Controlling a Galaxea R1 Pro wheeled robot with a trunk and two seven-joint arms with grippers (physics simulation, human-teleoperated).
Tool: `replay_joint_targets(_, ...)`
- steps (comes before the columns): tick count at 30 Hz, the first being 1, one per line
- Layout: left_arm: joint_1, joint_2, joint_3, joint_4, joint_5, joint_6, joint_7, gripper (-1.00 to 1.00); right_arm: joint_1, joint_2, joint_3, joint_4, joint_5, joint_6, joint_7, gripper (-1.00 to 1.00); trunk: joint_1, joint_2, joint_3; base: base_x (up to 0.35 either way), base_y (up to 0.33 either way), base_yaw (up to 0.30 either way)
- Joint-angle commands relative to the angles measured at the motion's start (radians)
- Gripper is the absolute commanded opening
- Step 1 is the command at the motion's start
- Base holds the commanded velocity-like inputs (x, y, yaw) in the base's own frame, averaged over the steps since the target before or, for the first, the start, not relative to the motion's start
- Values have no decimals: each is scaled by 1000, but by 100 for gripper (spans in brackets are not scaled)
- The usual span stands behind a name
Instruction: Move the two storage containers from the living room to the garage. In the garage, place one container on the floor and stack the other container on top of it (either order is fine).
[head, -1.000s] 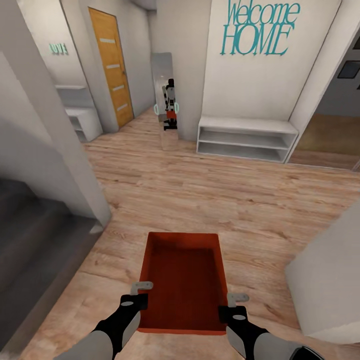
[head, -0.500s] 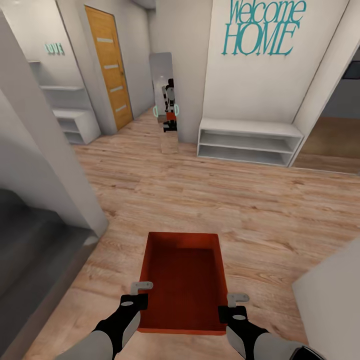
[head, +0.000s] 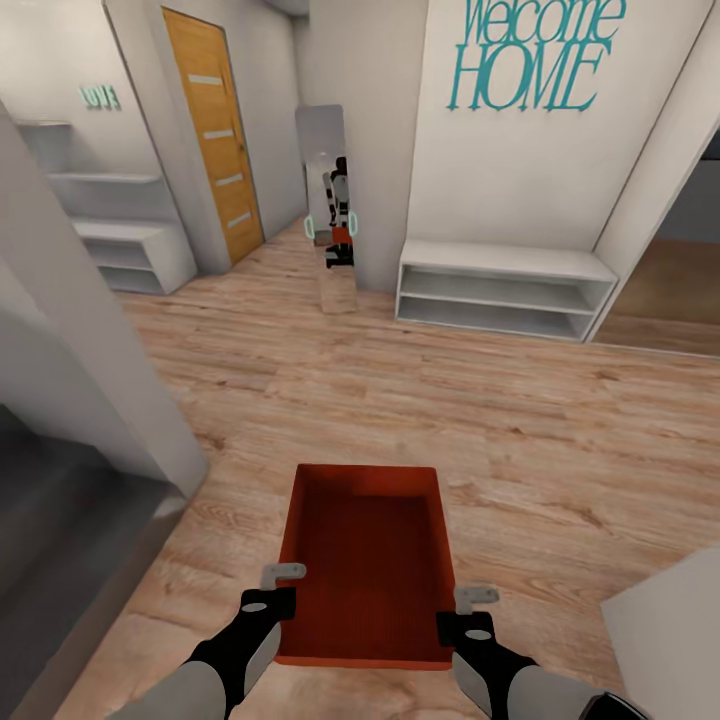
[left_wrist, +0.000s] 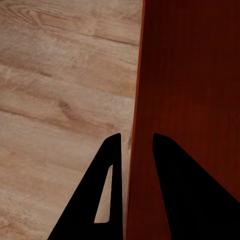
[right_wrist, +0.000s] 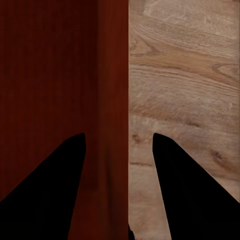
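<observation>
The robot is carrying one bin (head: 365, 565) through a wood-floored hall (head: 450, 400), judged mid-transport toward the garage. The left pincer (head: 283, 585) is pinching the bin's left wall, the right pincer (head: 468, 608) its right wall, so the bin is hanging between them. The orange door (head: 212, 130) is standing well ahead to the left. A wall corner (head: 100, 330) is crowding the left pincer's side; open floor is lying ahead.

Orange-red container (head: 365, 560); light wood-plank floor (head: 420, 400); teal wall lettering (head: 530, 55).
</observation>
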Motion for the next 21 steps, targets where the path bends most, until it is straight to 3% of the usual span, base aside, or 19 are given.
replay_joint_targets(1,1,6,3,2,-4,7,7,-100,-1,-6,-10,0,-1,-55,-84,-100,1,-1,-1,324,0,0)
replay_joint_targets(21,1,6,3,2,-4,7,7,-100,-1,-7,-10,0,-1,-54,-84,-100,1,-1,-1,324,0,0)
